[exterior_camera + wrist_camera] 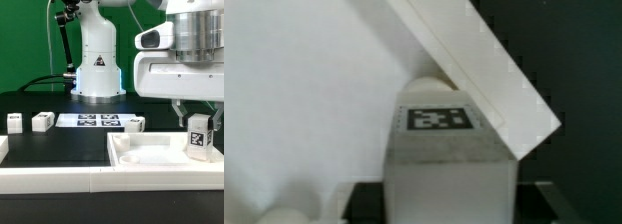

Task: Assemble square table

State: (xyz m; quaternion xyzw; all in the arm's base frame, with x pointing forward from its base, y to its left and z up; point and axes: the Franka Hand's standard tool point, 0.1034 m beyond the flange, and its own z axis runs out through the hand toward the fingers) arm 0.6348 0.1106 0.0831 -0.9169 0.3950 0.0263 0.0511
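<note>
My gripper hangs at the exterior view's right, shut on a white tagged leg held upright over the right end of the white square tabletop. In the wrist view the leg runs up from between the dark fingers, its tag facing the camera. Its far end sits by the tabletop's raised rim. I cannot tell whether the leg touches the slab. Three more legs lie on the black surface: two at the left and one near the middle.
The marker board lies flat in front of the robot base. A long white rail edges the front of the work surface. Black cables trail behind at the exterior view's left.
</note>
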